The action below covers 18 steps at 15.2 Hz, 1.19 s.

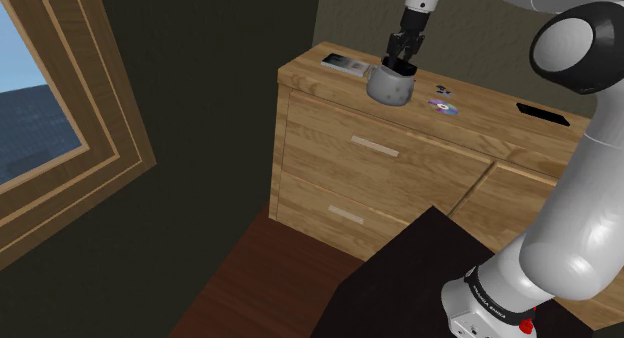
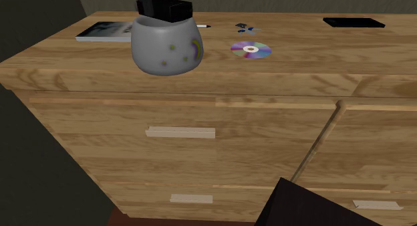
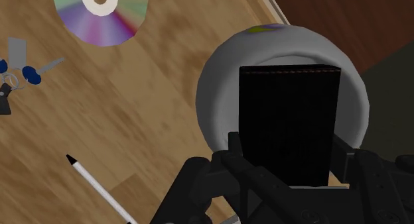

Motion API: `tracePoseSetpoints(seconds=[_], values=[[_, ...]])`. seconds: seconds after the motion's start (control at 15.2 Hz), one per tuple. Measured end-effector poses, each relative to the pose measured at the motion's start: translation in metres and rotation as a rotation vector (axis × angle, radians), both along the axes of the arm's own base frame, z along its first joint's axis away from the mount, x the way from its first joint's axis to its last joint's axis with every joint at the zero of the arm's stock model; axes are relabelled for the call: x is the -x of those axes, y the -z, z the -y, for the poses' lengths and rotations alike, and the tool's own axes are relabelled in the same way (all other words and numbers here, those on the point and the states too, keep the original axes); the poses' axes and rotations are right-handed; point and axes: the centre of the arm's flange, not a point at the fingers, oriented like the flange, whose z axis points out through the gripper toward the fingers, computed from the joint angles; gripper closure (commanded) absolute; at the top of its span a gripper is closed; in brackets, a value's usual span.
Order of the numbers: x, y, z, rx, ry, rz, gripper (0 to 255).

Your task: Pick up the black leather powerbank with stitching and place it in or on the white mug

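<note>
A greyish-white round mug (image 1: 390,84) (image 2: 167,49) with coloured spots stands on the wooden dresser (image 1: 320,156) (image 2: 200,97) near its front edge. My gripper (image 1: 403,52) (image 2: 158,3) (image 3: 289,158) hangs straight over the mug, shut on the black powerbank (image 2: 179,11) (image 3: 289,123). The powerbank stands on end with a line of stitching along its far edge. Its lower part sits inside the mug's rim (image 3: 215,90), and the bottom end is hidden by the mug wall.
On the dresser top lie a shiny disc (image 1: 444,107) (image 2: 251,50) (image 3: 99,14), a small bunch of keys (image 2: 244,27) (image 3: 18,69), a white pen (image 2: 204,24) (image 3: 99,189), a flat booklet (image 1: 345,62) (image 2: 103,32) and a flat black slab (image 1: 540,114) (image 2: 354,22). A window (image 1: 40,116) fills the shoulder view's left.
</note>
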Motion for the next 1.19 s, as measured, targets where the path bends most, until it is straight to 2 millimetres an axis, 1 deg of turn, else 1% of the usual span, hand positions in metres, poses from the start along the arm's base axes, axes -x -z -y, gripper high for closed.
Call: tracePoseSetpoints(seconds=[0.07, 0.13, 0.26, 0.53, 0.66, 0.79, 0.86, 1.19], values=[[0.000, 0.000, 0.000, 0.000, 0.000, 0.001, 255], [0.000, -0.001, 0.001, 0.001, 0.001, 0.002, 0], [-0.001, 0.003, 0.000, -0.002, -0.001, -0.004, 0], [-0.001, 0.003, 0.000, -0.003, -0.002, -0.006, 0], [-0.002, -0.012, -0.001, -0.003, -0.002, -0.005, 0], [-0.002, -0.036, -0.002, -0.002, -0.002, -0.004, 0], [-0.002, -0.042, -0.001, -0.002, -0.002, -0.004, 0], [-0.002, -0.046, -0.001, -0.003, -0.002, -0.006, 0]])
